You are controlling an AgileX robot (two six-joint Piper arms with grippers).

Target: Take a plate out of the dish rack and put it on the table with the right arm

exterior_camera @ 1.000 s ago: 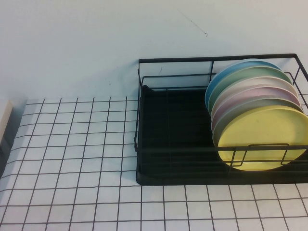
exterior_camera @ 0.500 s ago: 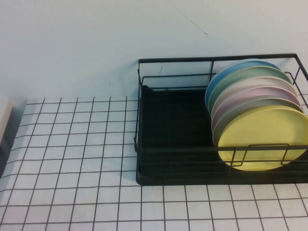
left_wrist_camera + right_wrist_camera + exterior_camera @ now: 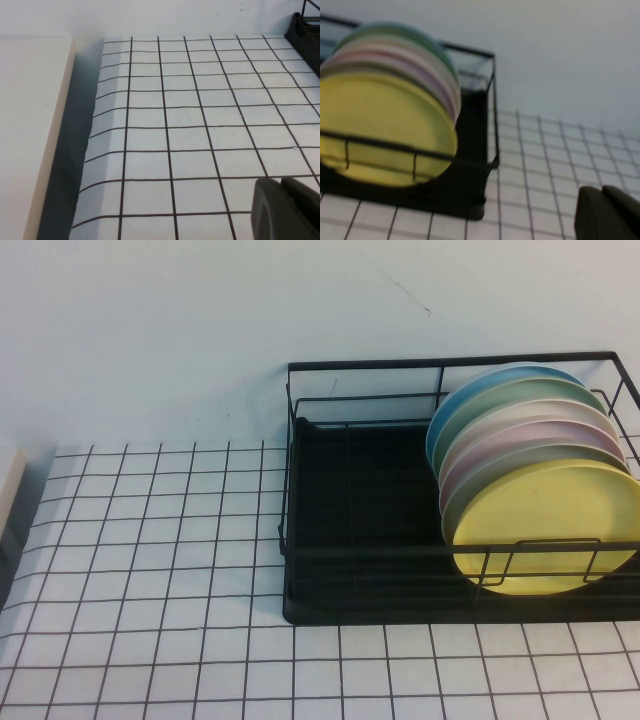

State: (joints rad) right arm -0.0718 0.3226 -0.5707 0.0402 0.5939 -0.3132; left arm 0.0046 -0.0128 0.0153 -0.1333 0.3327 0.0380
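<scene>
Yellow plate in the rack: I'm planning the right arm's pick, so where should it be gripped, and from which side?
Grip the yellow plate by its top rim, coming from above. It stands on edge at the front of the stack in the rack; a wire rail crosses its lower face and other plates crowd behind, so only the rim above the rail is free. The right claw is shut and must open first.

A black wire dish rack (image 3: 400, 540) sits on the right side of the white gridded table (image 3: 150, 590), up against the pale wall (image 3: 200, 320). At its right end a row of plates stands on edge, leaning back: the pale-yellow plate (image 3: 545, 530) is at the front, behind the rack's front rail, with a pink plate (image 3: 540, 435), a green plate (image 3: 520, 395) and a blue plate (image 3: 470, 400) showing behind it. The rack's left part shows only its black tray base, and neither arm is in sight.
</scene>
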